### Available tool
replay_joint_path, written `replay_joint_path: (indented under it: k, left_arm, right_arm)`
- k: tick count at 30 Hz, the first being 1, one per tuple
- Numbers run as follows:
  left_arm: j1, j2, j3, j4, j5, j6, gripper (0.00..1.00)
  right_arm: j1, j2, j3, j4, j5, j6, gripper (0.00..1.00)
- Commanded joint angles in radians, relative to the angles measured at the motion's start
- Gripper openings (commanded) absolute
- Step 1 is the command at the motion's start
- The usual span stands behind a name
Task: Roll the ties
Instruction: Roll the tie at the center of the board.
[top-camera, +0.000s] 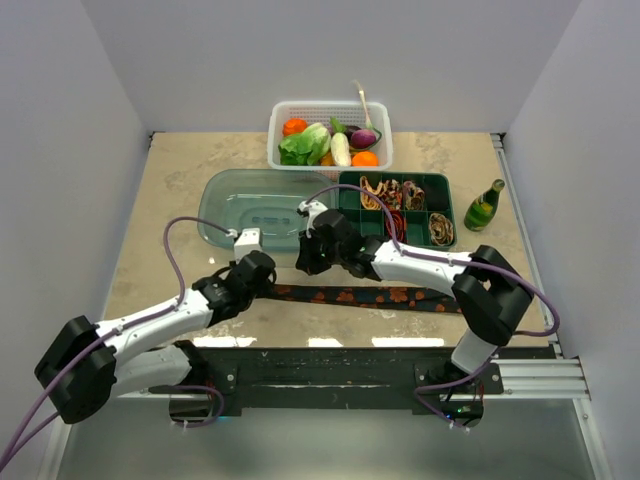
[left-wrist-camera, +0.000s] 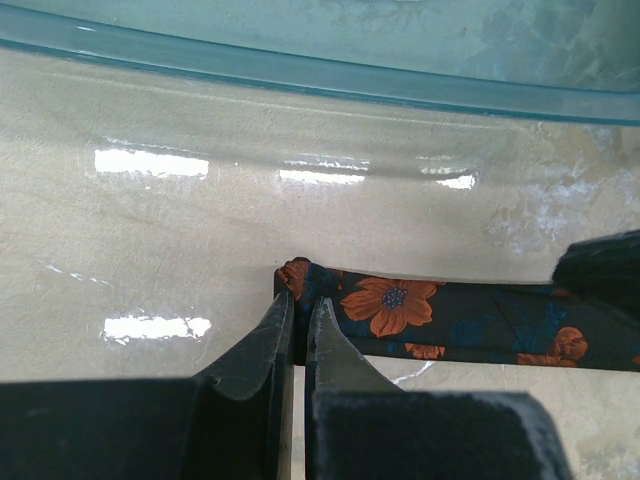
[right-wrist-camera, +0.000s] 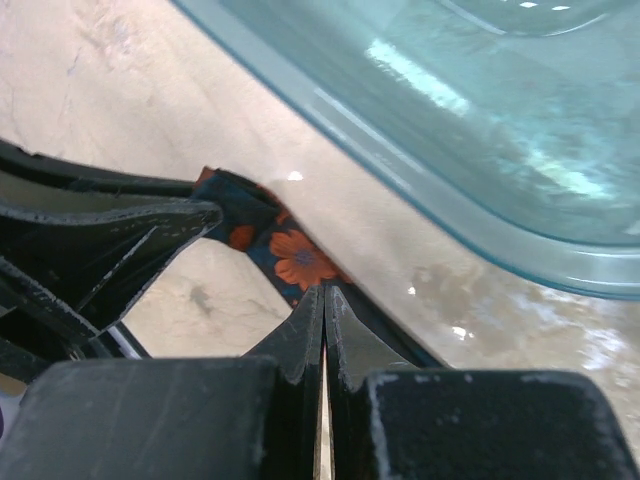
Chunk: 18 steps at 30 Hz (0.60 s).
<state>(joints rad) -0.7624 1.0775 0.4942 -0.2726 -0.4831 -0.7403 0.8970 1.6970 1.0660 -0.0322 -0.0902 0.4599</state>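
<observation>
Surface (top-camera: 170, 190) carrying black floral tie (top-camera: 380, 296), lying flat near the arms, long axis running left-right. You're seeing both end effectors crowding its left tip, band trailing off rightward. Left end effector (left-wrist-camera: 298, 310) standing narrow, pinching that tip. Right end effector (right-wrist-camera: 324, 300) closing fully, tips at tie's edge just beside, gripping nothing visible. Judging roll as heading rightward along band.

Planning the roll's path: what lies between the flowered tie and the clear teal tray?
Nothing but bare tabletop between tie and tray, clearest in the left wrist view.
</observation>
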Motion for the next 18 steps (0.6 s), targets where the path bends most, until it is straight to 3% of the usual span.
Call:
replay_joint_path:
  k: [1, 18]
  left_arm:
    - [-0.044, 0.048, 0.075, -0.042, -0.107, -0.019, 0.0]
    - [-0.235, 0.395, 0.3, -0.165, -0.216, -0.091, 0.0]
  right_arm:
    - [-0.02, -0.074, -0.032, 0.009, 0.012, -0.012, 0.0]
    - [-0.066, -0.16, -0.124, 0.028, -0.006, 0.023, 0.0]
